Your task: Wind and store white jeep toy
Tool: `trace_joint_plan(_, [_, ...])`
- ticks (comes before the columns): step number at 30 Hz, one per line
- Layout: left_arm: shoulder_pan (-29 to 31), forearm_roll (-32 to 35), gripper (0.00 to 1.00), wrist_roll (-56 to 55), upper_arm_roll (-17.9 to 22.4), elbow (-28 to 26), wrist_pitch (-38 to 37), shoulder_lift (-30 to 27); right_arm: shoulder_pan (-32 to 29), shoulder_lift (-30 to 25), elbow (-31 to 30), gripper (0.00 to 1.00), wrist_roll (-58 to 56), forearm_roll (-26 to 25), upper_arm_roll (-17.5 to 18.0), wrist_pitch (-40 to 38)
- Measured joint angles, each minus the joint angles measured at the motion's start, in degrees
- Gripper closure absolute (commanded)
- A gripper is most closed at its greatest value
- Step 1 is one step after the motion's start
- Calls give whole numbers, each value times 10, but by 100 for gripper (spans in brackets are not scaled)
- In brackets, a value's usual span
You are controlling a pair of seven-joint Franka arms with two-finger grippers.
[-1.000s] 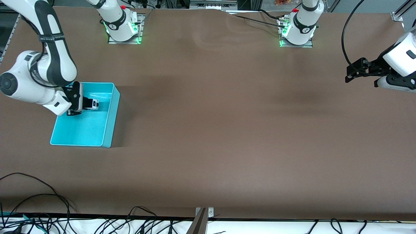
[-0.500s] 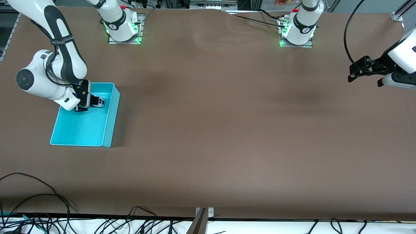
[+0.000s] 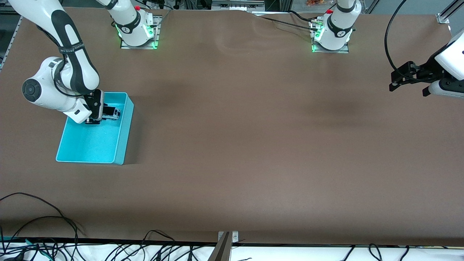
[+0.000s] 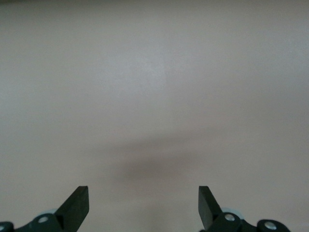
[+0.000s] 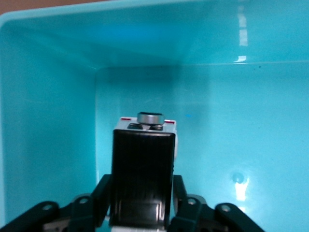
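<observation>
The white jeep toy (image 3: 112, 112) with its black roof lies inside the cyan bin (image 3: 121, 135), close to the bin's wall that is farther from the front camera. My right gripper (image 3: 103, 113) reaches down into the bin and is open, one finger on each side of the toy. In the right wrist view the white jeep toy (image 5: 144, 162) fills the space between the fingers of the right gripper (image 5: 143, 195), with the bin's wall (image 5: 48, 121) around it. My left gripper (image 3: 393, 82) waits open in the air over the left arm's end of the table. In the left wrist view the left gripper (image 4: 143, 205) has only bare table under it.
The brown table (image 3: 246, 145) stretches wide between the bin and the left arm. Black cables (image 3: 43, 221) lie along the table edge nearest the front camera. The two arm bases (image 3: 136, 29) stand along the farthest edge.
The right gripper carried the jeep toy toward the bin's farther corner and lowered it, then its fingers parted. The left gripper drifted slightly outward.
</observation>
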Motion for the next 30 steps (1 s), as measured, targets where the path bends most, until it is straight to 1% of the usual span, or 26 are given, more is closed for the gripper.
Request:
trace_joint_plan(6, [0,0,0,0,0,0,0,0,0,0,3,0,-1,1,1,1])
trace_joint_plan(10, [0,0,0,0,0,0,0,1,2,-3,22,0,-7,1,3,-10])
trace_joint_plan(15, [1,0,0,0,0,0,0,2,7,-8,78,0,-9,1,5,-71])
trace_joint_plan(22, [3,0,0,0,1,2,2,7,13,-15,177,0,0,4,6,-167])
trace_joint_plan(30, [6,0,0,0,1,4,2,8,18,-18,276,0,115,5,6,-245])
